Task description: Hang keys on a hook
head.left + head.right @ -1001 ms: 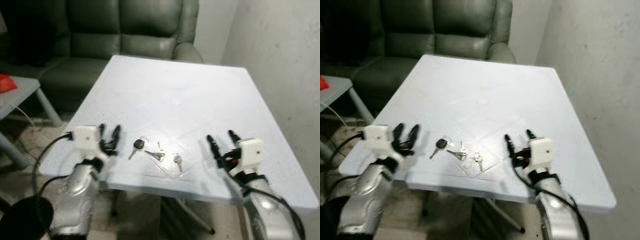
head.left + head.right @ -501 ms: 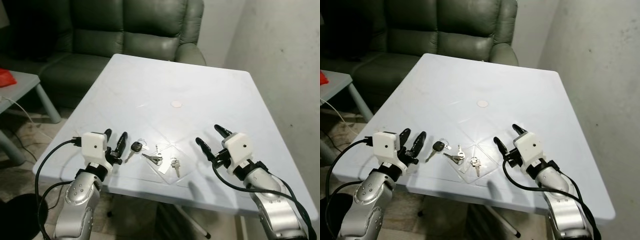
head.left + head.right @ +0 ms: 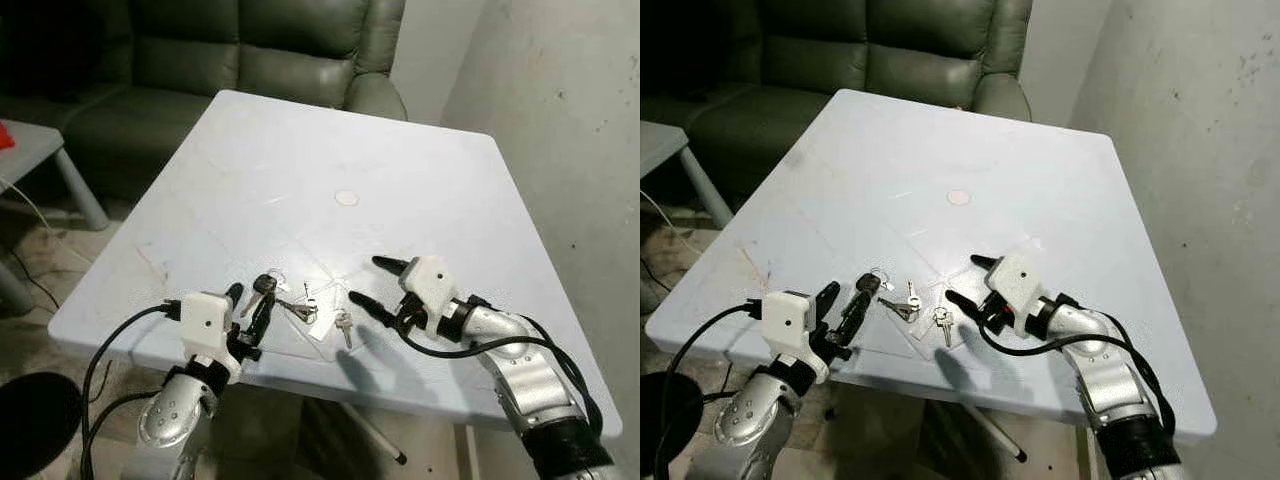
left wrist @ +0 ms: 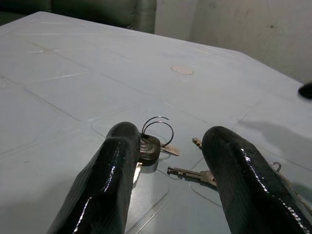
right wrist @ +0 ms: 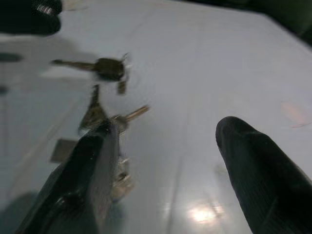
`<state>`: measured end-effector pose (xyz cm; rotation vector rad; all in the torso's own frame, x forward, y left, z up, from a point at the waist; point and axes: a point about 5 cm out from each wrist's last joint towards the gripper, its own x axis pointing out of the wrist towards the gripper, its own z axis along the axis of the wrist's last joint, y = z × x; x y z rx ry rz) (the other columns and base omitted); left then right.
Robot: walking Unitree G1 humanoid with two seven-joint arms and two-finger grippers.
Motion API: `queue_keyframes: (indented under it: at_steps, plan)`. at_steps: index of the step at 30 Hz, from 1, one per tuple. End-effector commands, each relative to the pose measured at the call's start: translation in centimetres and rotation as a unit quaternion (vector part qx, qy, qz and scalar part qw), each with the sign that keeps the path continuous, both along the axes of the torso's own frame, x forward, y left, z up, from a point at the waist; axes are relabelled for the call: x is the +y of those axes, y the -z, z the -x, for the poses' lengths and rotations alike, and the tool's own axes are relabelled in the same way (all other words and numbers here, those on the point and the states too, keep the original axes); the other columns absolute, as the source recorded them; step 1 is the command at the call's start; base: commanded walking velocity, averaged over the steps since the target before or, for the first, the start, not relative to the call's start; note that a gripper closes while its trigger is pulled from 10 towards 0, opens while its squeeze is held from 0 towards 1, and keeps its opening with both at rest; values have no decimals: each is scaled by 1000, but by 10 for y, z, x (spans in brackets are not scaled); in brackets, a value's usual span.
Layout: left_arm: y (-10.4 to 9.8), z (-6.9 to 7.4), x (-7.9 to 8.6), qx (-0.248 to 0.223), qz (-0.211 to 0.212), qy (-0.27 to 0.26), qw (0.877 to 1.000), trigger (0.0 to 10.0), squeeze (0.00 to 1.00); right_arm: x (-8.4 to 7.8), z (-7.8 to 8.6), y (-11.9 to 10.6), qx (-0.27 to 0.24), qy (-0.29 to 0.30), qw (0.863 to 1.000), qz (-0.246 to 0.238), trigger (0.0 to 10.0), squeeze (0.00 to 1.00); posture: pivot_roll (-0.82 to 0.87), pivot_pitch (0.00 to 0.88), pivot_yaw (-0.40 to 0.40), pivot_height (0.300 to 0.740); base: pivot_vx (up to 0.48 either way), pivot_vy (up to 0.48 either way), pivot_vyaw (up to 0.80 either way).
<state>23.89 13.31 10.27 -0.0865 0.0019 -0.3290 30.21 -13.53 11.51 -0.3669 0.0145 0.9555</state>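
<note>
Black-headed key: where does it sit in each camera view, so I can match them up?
Left eye view: black-headed key near the table's front edge, just ahead of the left pincer.
Right eye view: same spot.
Left wrist view: close up, seen between the pincer's fingers.
Right wrist view: blurred, probably the farthest key.
Shared landmark: round mark mid-table.

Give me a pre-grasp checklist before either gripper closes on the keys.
1. Keys lying loose on the table: ok.
2. Left gripper open: ok.
3. Left gripper lined up: ok, the black-headed key sits between its fingers in the left wrist view.
4. Right gripper open: ok.
5. Right gripper lined up: cannot tell, its wrist view is blurred.
6. Hook located: not ok, none in view.
</note>
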Motion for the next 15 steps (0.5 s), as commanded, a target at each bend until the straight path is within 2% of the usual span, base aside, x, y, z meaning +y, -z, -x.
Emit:
queue_keyframes:
  at_steps: [1, 7, 10, 14, 15]
  plan:
    - [-3, 3, -3, 0, -3, 0, 1000, 10000, 0, 0, 0, 5, 25, -18, 1000, 6, 10000, 0, -6, 105, -131, 740, 0, 0, 0]
    - [-2, 9, -1, 7, -3, -8, 1000, 10000, 0, 2, 1, 16, 56, -43, 997, 16, 10000, 0, -1, 120, -139, 740, 0, 0, 0]
    - [-3, 10, 0, 7, -2, -13, 1000, 10000, 0, 7, 2, 24, 82, -35, 996, 9, 10000, 0, 7, 128, -147, 740, 0, 0, 0]
    - [-4, 10, -1, 8, -1, -14, 1000, 10000, 0, 11, 3, 29, 89, -44, 995, 10, 10000, 0, 13, 127, -148, 740, 0, 0, 0]
    - [-4, 10, -1, 8, -1, -14, 1000, 10000, 0, 11, 3, 29, 95, -45, 995, 7, 8118, 0, 13, 127, -148, 740, 0, 0, 0]
